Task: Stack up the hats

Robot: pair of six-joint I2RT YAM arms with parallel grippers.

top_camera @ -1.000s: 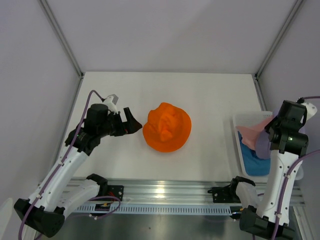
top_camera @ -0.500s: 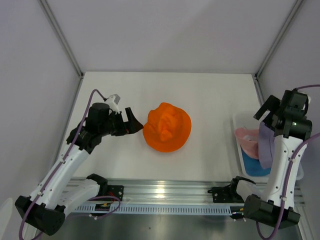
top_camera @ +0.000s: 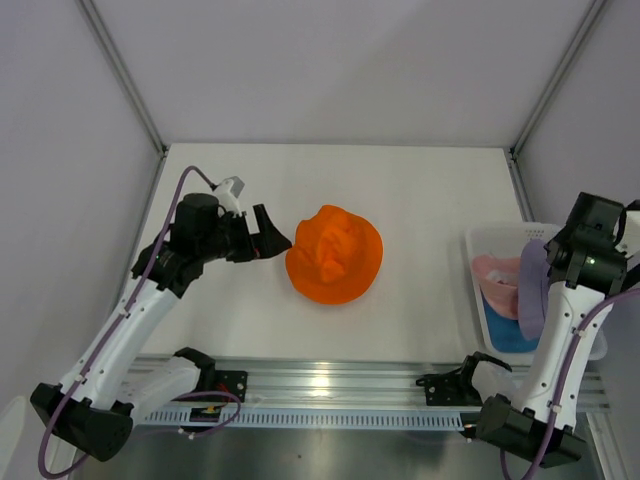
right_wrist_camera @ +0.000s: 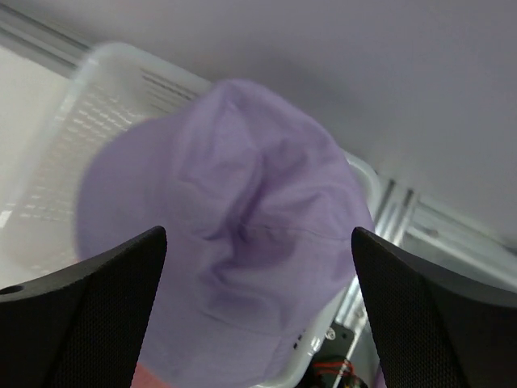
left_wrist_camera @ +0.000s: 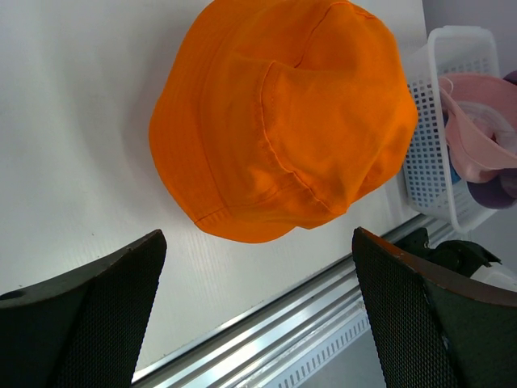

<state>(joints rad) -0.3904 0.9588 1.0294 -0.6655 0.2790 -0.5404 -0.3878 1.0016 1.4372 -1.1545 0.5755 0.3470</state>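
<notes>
Our right claw (right_wrist_camera: 258, 242) has just sprung wide, so the purple hat (top_camera: 531, 290) drops at the basket (top_camera: 490, 236); our left claw (top_camera: 272, 235) gapes by the orange hat (top_camera: 334, 254). We must regrasp.

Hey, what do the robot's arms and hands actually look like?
The left arm and right arm have white shells, black joints and bases, and a purple cable along each. The left hand and right hand are black, with broad curved fingers faced in fine mesh.
</notes>
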